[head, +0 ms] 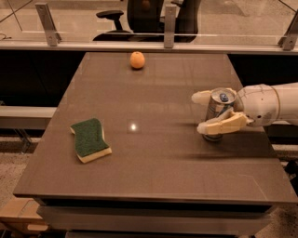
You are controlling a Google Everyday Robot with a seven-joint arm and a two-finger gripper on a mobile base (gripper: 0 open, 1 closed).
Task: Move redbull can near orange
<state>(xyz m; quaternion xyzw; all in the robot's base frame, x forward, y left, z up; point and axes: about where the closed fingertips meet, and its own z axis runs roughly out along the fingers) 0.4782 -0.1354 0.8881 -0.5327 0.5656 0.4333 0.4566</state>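
The redbull can [220, 98] stands upright on the brown table [153, 167] at the right side, silver with a blue tab on top. My gripper [211, 111] reaches in from the right on a white arm. One finger lies behind the can and one in front of it, and both are still closing on it. The can's base rests on the table. The orange [137, 60] sits at the far edge of the table, left of centre, well away from the can.
A green-and-yellow sponge [90, 139] lies at the left front of the table. A glass barrier with metal posts [169, 25] runs behind the far edge, with an office chair [139, 14] beyond it. The can stands close to the table's right edge.
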